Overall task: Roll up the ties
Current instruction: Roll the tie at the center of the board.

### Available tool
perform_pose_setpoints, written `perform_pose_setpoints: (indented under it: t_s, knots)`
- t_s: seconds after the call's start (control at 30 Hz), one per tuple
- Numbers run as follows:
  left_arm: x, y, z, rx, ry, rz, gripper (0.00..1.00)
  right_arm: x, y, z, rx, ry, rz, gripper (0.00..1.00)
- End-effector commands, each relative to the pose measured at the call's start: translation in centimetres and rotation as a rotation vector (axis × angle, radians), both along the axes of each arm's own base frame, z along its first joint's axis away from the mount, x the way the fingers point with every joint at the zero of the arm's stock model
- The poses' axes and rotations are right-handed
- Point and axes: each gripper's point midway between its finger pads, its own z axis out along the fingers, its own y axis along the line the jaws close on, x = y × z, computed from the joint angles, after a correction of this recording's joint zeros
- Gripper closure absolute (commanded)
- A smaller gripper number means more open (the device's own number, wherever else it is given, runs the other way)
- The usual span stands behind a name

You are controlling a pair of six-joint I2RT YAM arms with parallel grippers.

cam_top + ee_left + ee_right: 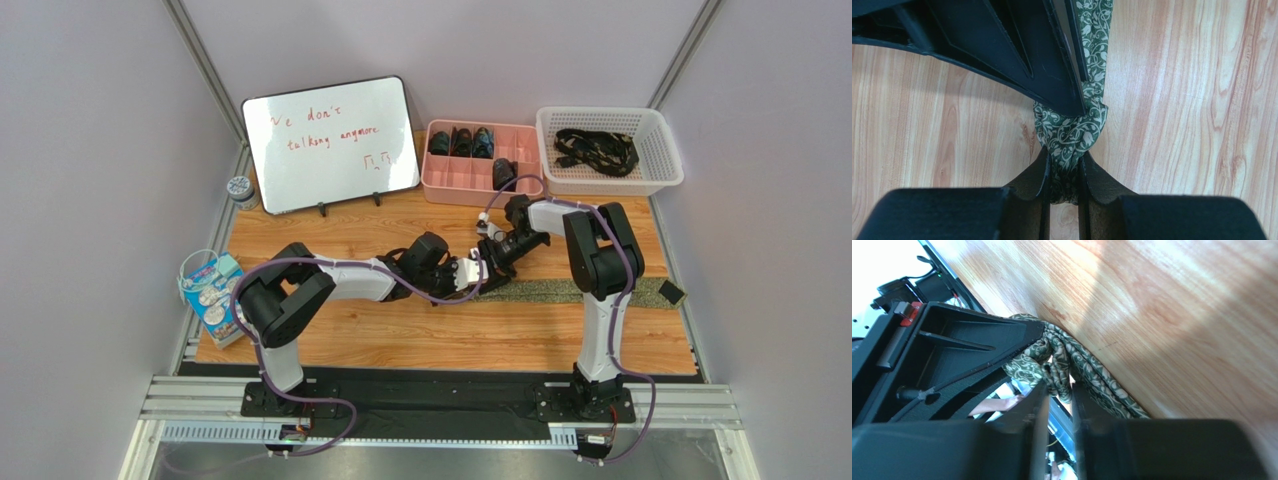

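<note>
on the bench, left fingers and right fingers both clamp the bunched end of the green tie, which trails right. the roll looks barely begun; next likely calls for turning that end over itself.

Green tie, pale vine print: lies flat along the table, black tip at right, left end bunched into a wad. Black patterned ties heaped in basket. Rolled ties upright in tray compartments.
</note>
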Motion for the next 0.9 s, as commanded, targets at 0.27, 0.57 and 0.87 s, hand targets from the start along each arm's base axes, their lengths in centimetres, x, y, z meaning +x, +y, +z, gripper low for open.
perform_pose_setpoints:
  t_s: [0.27, 0.57, 0.87]
  knots:
    - [-1.1, 3.1, 1.8, 0.037, 0.063, 0.021, 0.44, 0.4, -1.5, -3.9, -0.190, -0.027, 0.002, 1.00]
    - [-1.0, 4.3, 3.5, -0.055, 0.122, 0.046, 0.43, 0.4, -1.6, -4.9, -0.241, -0.036, 0.011, 1.00]
    - [-0.1, 2.5, 2.1, -0.071, 0.102, -0.022, 0.34, 0.3, -1.3, -5.7, -0.240, -0.022, 0.009, 1.00]
